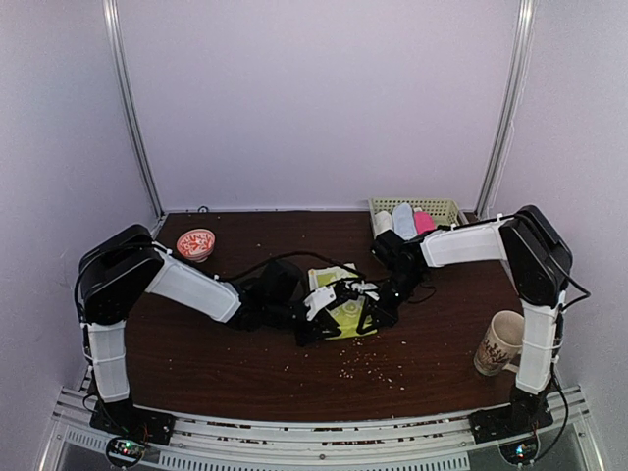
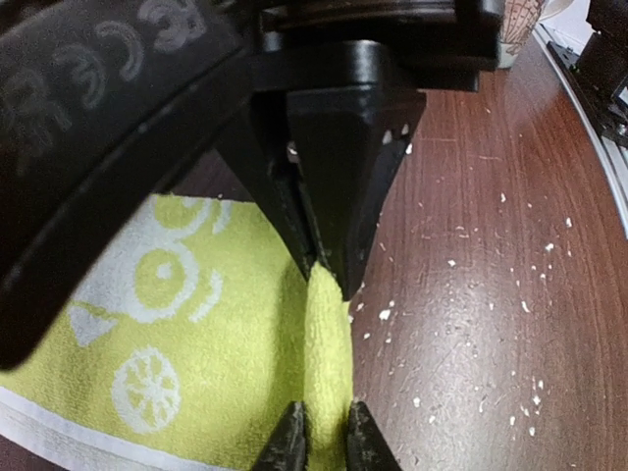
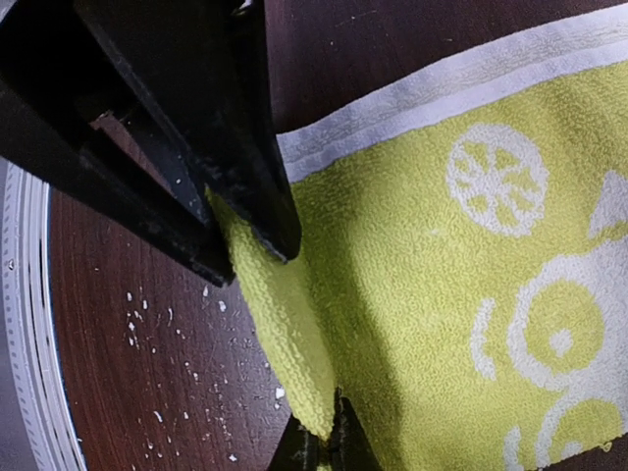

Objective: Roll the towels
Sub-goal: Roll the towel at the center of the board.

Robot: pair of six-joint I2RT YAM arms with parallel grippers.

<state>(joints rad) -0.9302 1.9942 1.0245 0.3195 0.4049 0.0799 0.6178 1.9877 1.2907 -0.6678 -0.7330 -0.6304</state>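
The dark wooden surface spreads out below the left claw and the right claw, which face each other with a gap between their tips over its middle. Directly under both lies the yellow-green towel. It lies flat, with cream lemon and ring shapes and a cream border, and one edge stands up in a narrow ridge.

Behind the right claw, at the far edge, sits a pale basket. It holds the pink towel beside a light-blue cloth and a white cloth. A cup stands well to the right of the right claw, and a red bowl sits far off behind the left claw.

The left claw is nearly closed and pinches one end of the ridge. The right claw is pressed tight on the other end. Pale crumbs dot the wood just beside them.
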